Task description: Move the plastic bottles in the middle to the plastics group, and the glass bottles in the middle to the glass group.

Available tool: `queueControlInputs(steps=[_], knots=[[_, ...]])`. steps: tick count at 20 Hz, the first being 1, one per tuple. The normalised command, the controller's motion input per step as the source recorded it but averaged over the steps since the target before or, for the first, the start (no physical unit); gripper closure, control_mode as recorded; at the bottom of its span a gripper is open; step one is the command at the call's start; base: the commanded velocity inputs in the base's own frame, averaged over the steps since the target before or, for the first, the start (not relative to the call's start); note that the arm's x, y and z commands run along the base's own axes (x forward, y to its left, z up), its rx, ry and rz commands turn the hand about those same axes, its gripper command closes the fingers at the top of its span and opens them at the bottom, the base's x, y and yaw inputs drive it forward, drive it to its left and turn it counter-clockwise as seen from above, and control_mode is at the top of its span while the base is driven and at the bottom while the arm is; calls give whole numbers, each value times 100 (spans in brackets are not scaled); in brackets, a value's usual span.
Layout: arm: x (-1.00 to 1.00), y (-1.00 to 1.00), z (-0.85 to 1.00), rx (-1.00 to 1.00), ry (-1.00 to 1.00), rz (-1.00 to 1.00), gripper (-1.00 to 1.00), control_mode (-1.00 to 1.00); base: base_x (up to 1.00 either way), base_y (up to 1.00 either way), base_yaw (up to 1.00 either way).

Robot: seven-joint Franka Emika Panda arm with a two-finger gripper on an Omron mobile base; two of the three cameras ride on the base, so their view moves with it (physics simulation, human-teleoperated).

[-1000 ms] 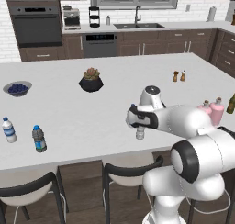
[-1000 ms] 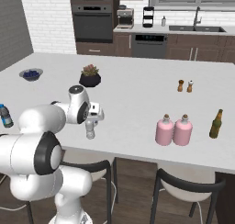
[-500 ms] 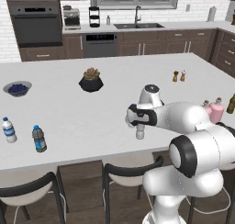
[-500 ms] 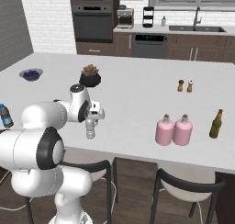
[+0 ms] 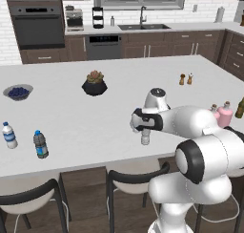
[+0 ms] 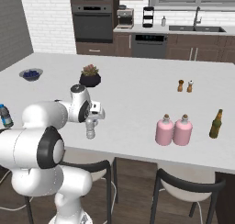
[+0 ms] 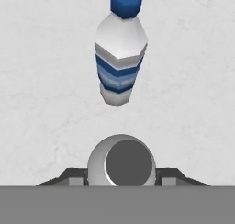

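Gripper (image 5: 145, 130) sits over the near-middle of the table (image 5: 71, 112), pointing down at the grey bottle (image 5: 145, 138).

Jaws: from the hand camera the two dark tips flank the grey bottle (image 7: 121, 162) and meet its sides, one on each side. They are closed onto its upper part. Whether its base touches the table, I cannot tell.

Just beyond it in the hand camera is a blue-cap bottle (image 7: 120, 58) with a blue label, apart from the grey one. It is upright.

Right base view: the gripper (image 6: 91, 122) holds the grey bottle (image 6: 90, 131) close to the near table edge, with the arm reaching in from the left.

Far left, near the edge: a blue-cap bottle (image 5: 9, 135) and a dark bottle (image 5: 41, 144), both upright, close together but apart.

Right side: two pink bottles (image 6: 173, 131) upright, side by side and touching. An olive bottle (image 6: 215, 124) stands near them on the right, not touching.

Farther back are the shakers (image 6: 185, 86), a plant (image 6: 90, 75) and a bowl (image 6: 31, 74).
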Motion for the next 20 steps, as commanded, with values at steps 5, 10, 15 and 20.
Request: queueControlInputs(steps=[5, 10, 15, 20], knots=[[-8, 0, 0, 0, -1, 0, 100, -100, 0, 0, 0], [-36, 7, 21, 7, -4, 2, 100, -100, 0, 0, 0], [-16, 59, 32, 4, 0, 13, 100, -100, 0, 0, 0], [0, 91, 31, 0, 0, 11, 100, -100, 0, 0, 0]])
